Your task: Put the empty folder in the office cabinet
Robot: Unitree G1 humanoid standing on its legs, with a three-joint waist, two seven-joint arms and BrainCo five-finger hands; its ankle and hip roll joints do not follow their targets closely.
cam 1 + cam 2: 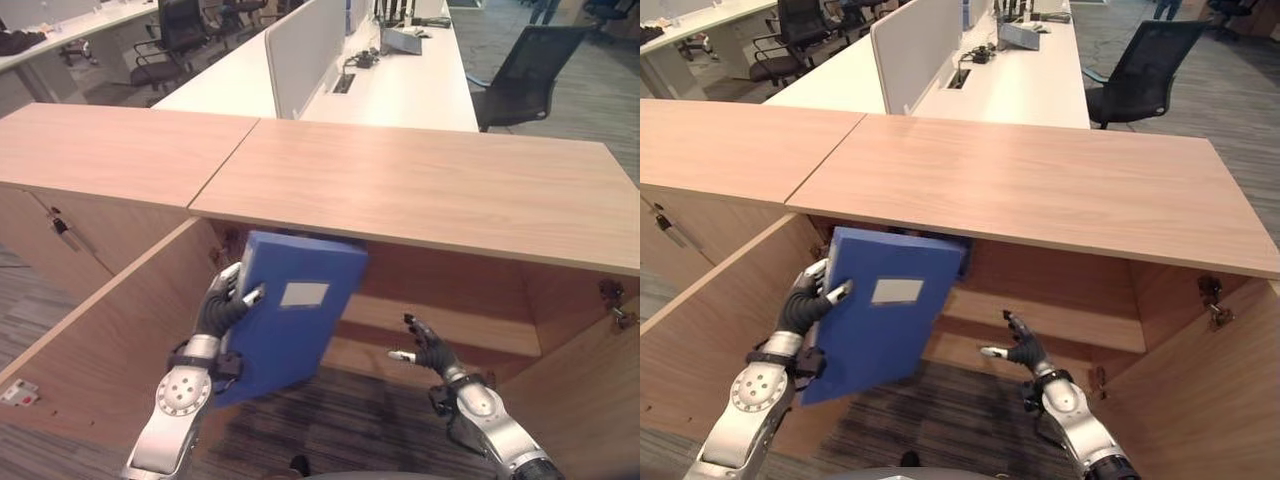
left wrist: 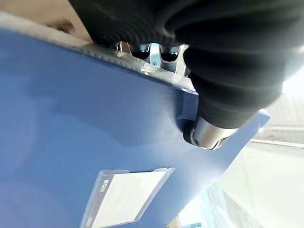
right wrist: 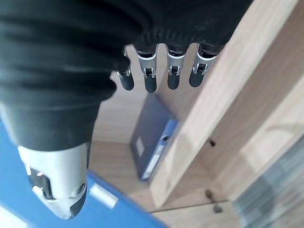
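- Left eye view shows your left hand [image 1: 222, 305] clamped on the long edge of the blue folder [image 1: 290, 315], fingers curled round the edge and thumb lying on the cover beside the white label pocket [image 1: 304, 294].
- The folder hangs tilted in the open front of the office cabinet [image 1: 420, 190], its top corner just under the front edge of the cabinet top and its lower corner down near your left wrist; it rests on nothing.
- Your right hand [image 1: 428, 345] sits apart from the folder on the right side of the opening, fingers loosely spread and holding nothing.
- Inside, a wooden shelf [image 1: 440, 325] runs across the back of the cabinet. In the right wrist view, another blue folder [image 3: 154, 140] stands in there against an upright panel.
- Both cabinet doors stand swung open, the left door [image 1: 110, 330] close alongside your left arm.
- By my reading, you are in the removal step: the folder is at the mouth of the cabinet, not yet clear of it.
- The next move calls for lifting the folder out so it clears the front edge of the cabinet top, then closing the right hand on it too before you loosen the left hand.
- You could bring the right hand in to steady the free edge if it swings.
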